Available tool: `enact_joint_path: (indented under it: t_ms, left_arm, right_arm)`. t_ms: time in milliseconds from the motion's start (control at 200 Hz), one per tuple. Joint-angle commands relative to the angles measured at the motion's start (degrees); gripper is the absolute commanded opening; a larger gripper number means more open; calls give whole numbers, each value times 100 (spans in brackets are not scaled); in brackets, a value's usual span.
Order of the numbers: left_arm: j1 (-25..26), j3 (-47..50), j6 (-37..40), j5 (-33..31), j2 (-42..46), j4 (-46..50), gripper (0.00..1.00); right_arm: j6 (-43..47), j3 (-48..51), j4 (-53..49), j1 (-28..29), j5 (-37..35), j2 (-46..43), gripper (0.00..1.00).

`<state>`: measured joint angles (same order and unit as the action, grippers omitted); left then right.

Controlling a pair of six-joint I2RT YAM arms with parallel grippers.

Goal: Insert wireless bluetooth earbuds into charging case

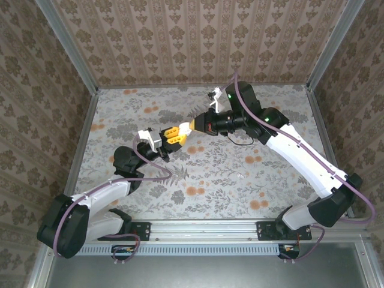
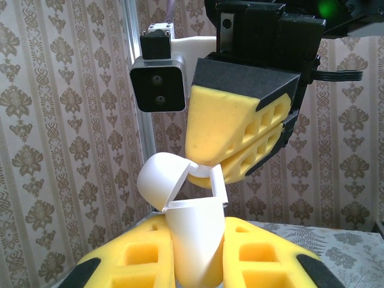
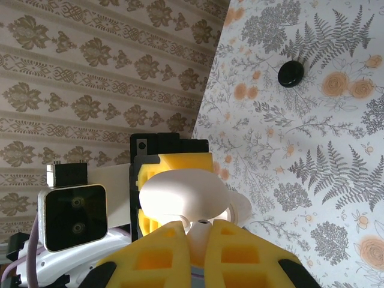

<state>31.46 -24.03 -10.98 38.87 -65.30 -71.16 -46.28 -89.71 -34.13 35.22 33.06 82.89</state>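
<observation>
Above the floral desk (image 1: 240, 201), I am clenching my left hand (image 2: 198, 264) round the open white glossy plastic charging case (image 2: 189, 231), steadying its mouth for my pinched-shut right hand (image 2: 207, 161), while a round black plastic object (image 3: 291, 73) is lying apart.

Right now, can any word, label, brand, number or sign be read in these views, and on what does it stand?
No text can be read.
The charging case is plain white, with no mark showing.
The left gripper, the right gripper and the wrist camera show no legible print.
Small fittings on the rail: too small to read.
</observation>
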Motion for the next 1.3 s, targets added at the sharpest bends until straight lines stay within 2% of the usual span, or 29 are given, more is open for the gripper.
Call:
enact_joint_path:
  t_ms: [0,935,1300]
  left_arm:
    - [70,-67,-106,226,87,-295,0]
    - [79,-93,-41,333,-27,-299,0]
    - [79,-58,-33,312,25,-301,0]
  right_arm:
    - [-21,-290,-21,-75,-132,137,6]
    - [-101,-704,-278,-111,115,368,7]
    - [98,-543,-538,-91,-2,367,6]
